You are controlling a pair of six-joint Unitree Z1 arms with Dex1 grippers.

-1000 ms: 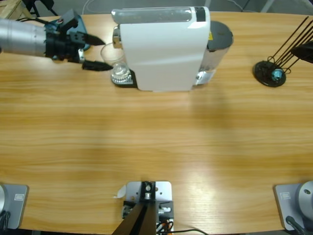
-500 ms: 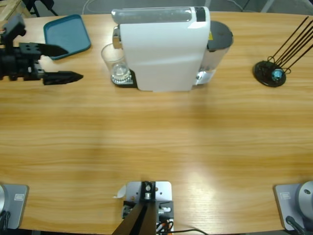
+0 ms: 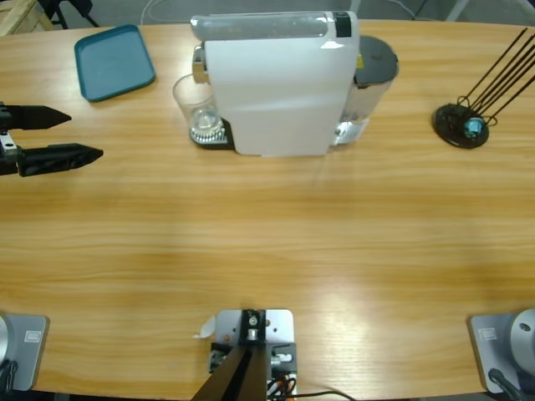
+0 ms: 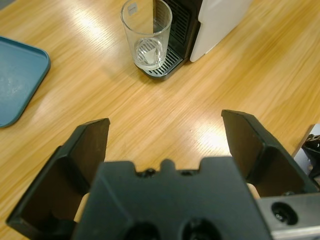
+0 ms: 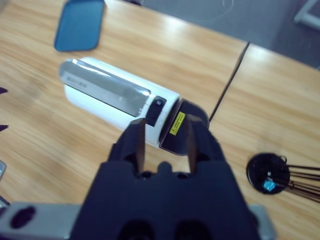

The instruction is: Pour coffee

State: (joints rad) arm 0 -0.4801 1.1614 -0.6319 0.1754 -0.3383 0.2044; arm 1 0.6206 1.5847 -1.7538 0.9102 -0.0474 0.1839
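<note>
- Left gripper (image 3: 79,134): we see its jaws spread wide with nothing between them, over bare bench (image 3: 267,242), well to the left of the white coffee machine (image 3: 276,83).
- Left wrist view: the same gripper (image 4: 165,135) looks toward the machine's (image 4: 220,20) front end; the glass (image 4: 146,35) lies ahead of the jaws, well apart from them.
- Glass: clear, upright, on the black drip grate (image 4: 165,62) at the machine's left end, under the spout. In the high view the glass (image 3: 194,102) touches nothing but the grate.
- Coffee: we can't make out any liquid in the glass; only the pale bottom shows through.
- Teal tray (image 3: 114,61): flat on the bench, left of the machine and past the glass, near the far edge. A corner of the tray (image 4: 17,80) shows in the left wrist view.
- Right gripper (image 5: 165,140): up high, looking down on the machine (image 5: 115,100); jaws a narrow gap apart, holding nothing. Not visible in the high view.
- Black round stand with thin rods (image 3: 461,124): well to the right of the machine; also seen from the right wrist (image 5: 270,177).
</note>
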